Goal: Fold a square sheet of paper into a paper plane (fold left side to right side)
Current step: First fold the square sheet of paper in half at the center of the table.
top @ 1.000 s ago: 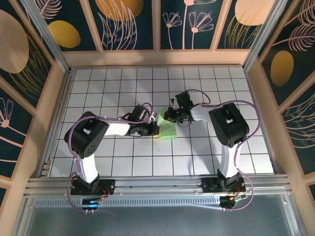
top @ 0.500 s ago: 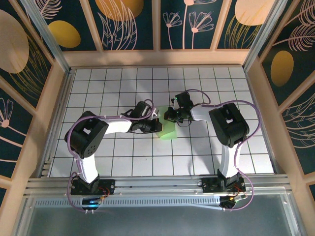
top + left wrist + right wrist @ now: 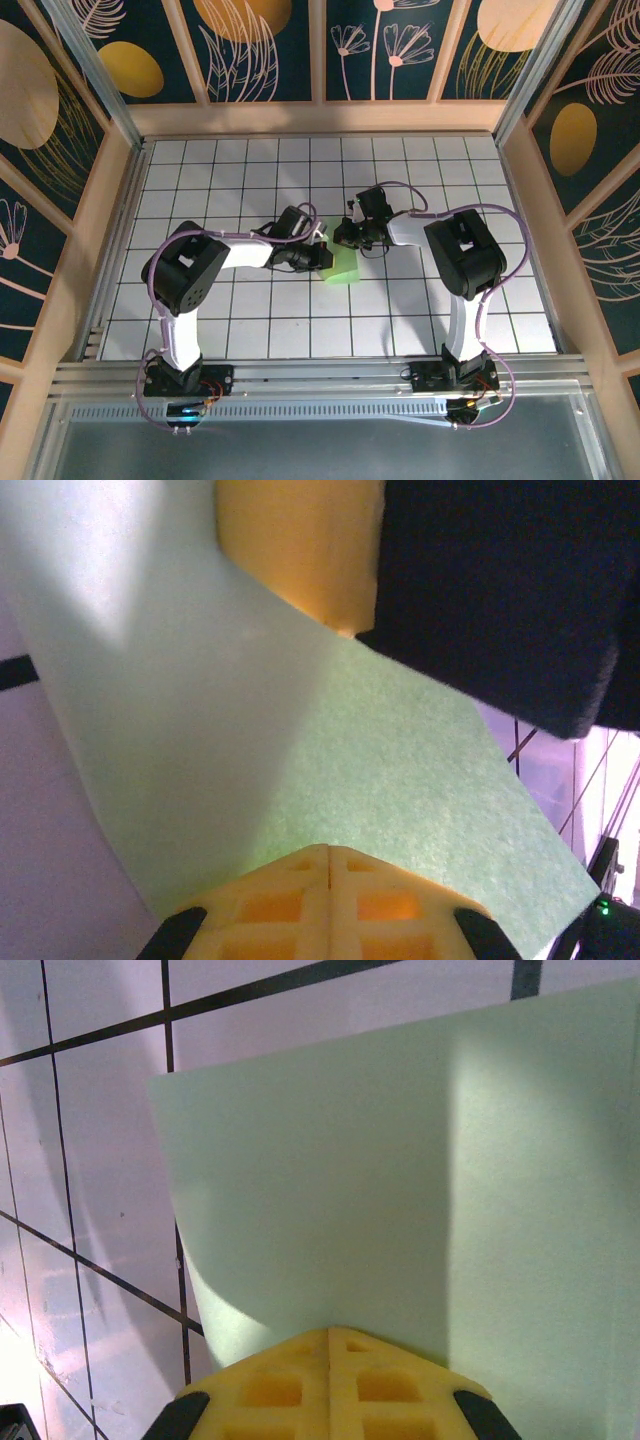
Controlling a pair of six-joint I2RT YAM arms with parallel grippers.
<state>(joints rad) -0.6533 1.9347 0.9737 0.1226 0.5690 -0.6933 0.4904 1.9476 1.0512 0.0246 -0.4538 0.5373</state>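
Observation:
The square sheet of paper is pale green and lies at the table's middle, partly under both grippers. My left gripper comes from the left, shut, with its yellow fingertips together on the paper, which curves up on its left. My right gripper sits at the sheet's far edge, also shut. Its tips press on the paper, whose left edge bows over the tiles. In the left wrist view the right gripper's yellow finger and black body stand on the paper's far side.
The white grid-tiled table stretches around the sheet. Wooden walls close it in at the back and sides. A metal rail with both arm bases runs along the near edge.
My left gripper has slid to the right and slightly farther back over the sheet, and less green paper shows. The right gripper has stayed in place.

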